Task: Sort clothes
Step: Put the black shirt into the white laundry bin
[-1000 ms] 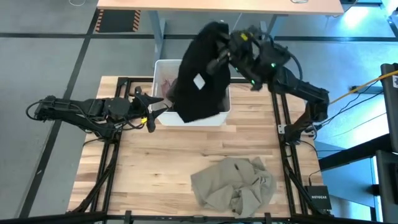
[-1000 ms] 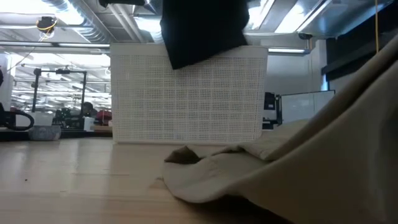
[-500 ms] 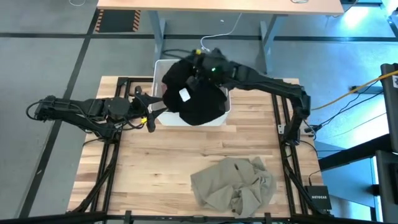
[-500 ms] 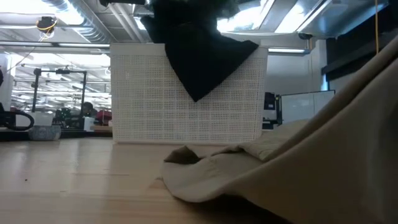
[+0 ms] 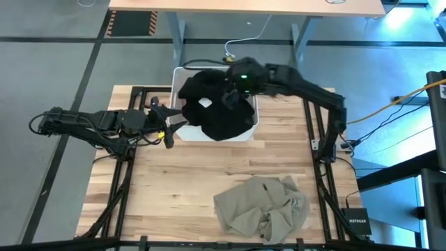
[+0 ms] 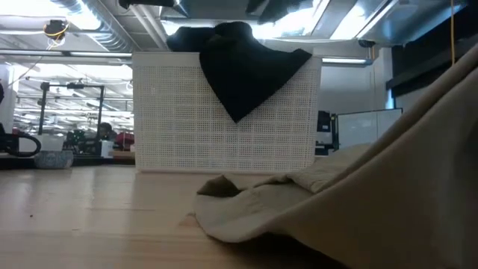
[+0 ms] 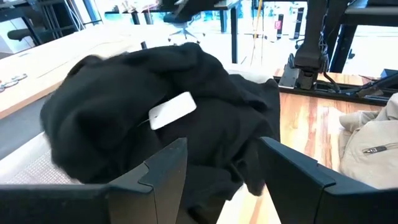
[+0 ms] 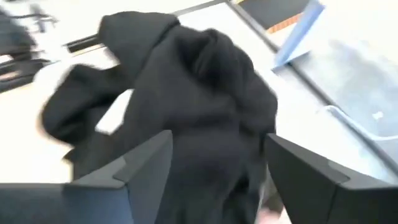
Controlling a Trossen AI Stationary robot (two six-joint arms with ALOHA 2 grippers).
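Note:
A black garment lies heaped on top of the white bin. One corner hangs down the outside of the bin's near wall. My right gripper stands open just above the heap's far right part, and its fingers frame the black cloth in its wrist view. My left gripper waits open at the bin's near left corner, facing the black garment. A beige garment lies crumpled on the table near its front edge.
The beige garment fills the low view's right foreground. The bin's meshed near wall stands upright at the table's far middle. Bare wood stretches between the bin and the near edge, left of the beige garment.
My right gripper has swung from beyond the bin's far right corner toward the left and down over the bin, then let go. The black garment, which hung from it, has dropped into a heap on the bin, one corner falling over the near wall.

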